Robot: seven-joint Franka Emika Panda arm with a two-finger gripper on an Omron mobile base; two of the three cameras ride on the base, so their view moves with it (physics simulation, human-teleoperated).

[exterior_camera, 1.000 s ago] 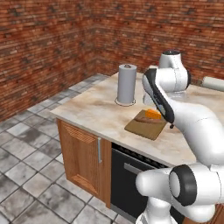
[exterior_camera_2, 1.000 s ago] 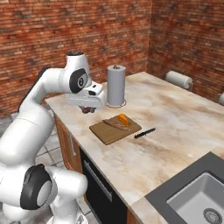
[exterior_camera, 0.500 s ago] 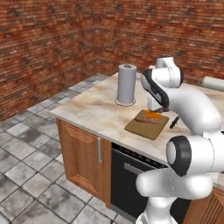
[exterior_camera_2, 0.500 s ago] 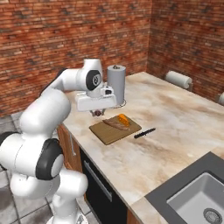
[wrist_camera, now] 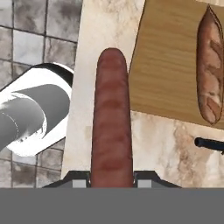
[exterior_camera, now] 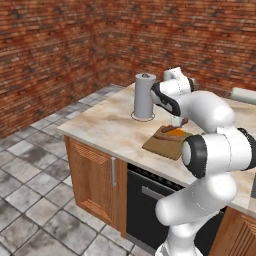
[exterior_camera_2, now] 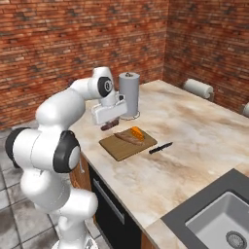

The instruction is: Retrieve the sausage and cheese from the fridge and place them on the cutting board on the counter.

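Observation:
My gripper (exterior_camera_2: 109, 125) is shut on the dark-red sausage (wrist_camera: 111, 122), which sticks out straight ahead between the fingertips (wrist_camera: 78, 178). It hangs low over the beige counter (exterior_camera_2: 194, 131), just off the near-left edge of the wooden cutting board (exterior_camera_2: 116, 148). The orange cheese (exterior_camera_2: 136, 133) lies on the board; in the hand view the bread (wrist_camera: 209, 65) looks long, brownish-orange and blotched. From the left base view, the gripper (exterior_camera: 177, 123) hovers at the far edge of the board (exterior_camera: 162, 145), beside the cheese (exterior_camera: 175, 132). The fridge is out of view.
A grey paper-towel roll (exterior_camera_2: 129, 95) stands upright just behind the gripper. A black knife (exterior_camera_2: 160, 148) lies right of the board. Another roll (exterior_camera_2: 197, 87) lies at the back wall and a sink (exterior_camera_2: 219, 223) is at the near right. A black appliance (exterior_camera: 150, 200) sits under the counter.
The arm has swung its elbow round, and the gripper has carried the sausage a little right and down toward the board's edge. The cheese, board and knife have stayed put.

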